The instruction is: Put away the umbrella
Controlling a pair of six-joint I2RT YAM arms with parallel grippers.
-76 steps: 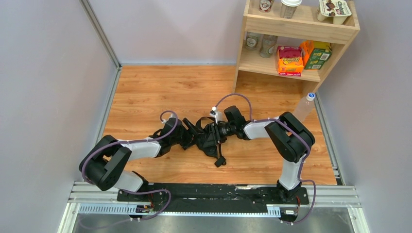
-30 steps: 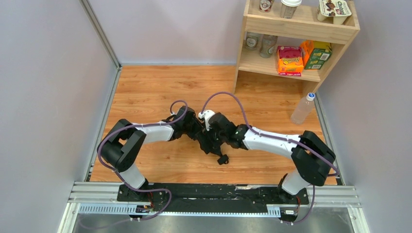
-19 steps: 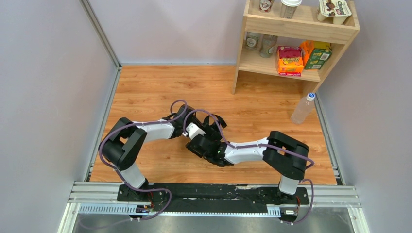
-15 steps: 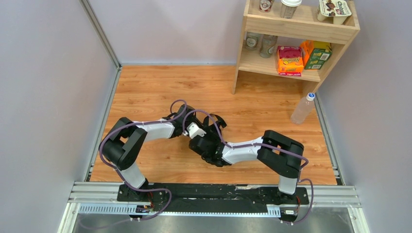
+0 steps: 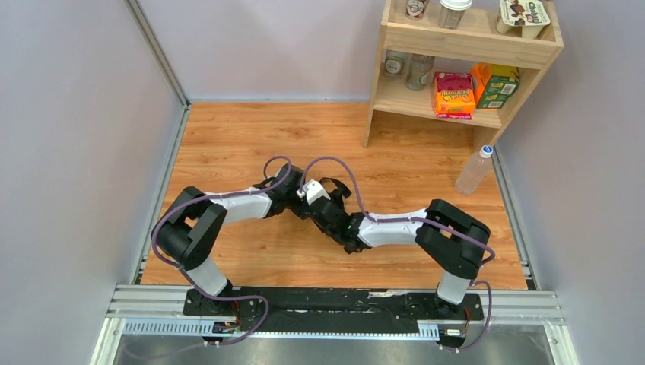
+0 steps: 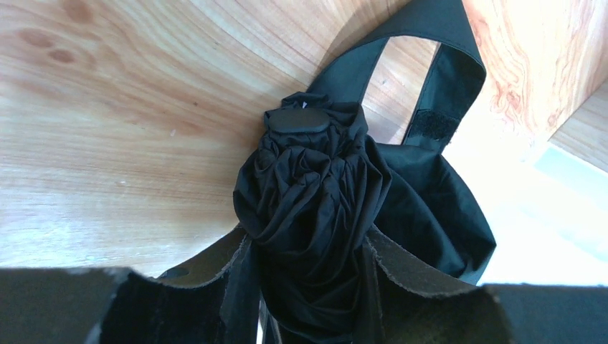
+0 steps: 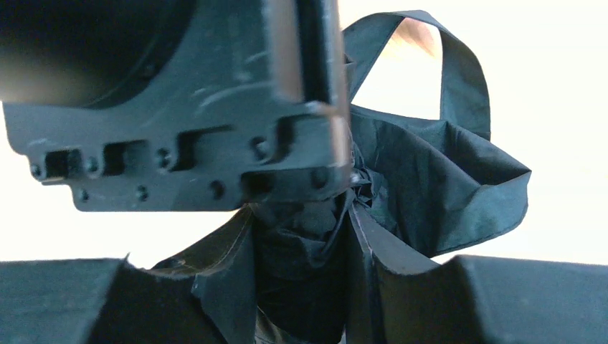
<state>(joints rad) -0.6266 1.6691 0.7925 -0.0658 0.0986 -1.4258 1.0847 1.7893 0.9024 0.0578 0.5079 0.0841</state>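
The umbrella [image 6: 315, 193], bunched into a black bundle, lay near the middle of the wooden table [image 5: 228, 137], with the left gripper [image 6: 308, 276] and the right gripper [image 7: 301, 272] each clamped on it.

Only one piece of lettering could be made out, and only loosely. On the lid of a cup [image 5: 525, 14] at the one o'clock corner of the overhead view, on the top board of the wooden shelf [image 5: 471, 46], dark script seemed to read "Chobani". Below it, at about two o'clock, an orange box [image 5: 453, 95] bore yellow lettering and a green box [image 5: 498, 85] carried print, both too small to read.
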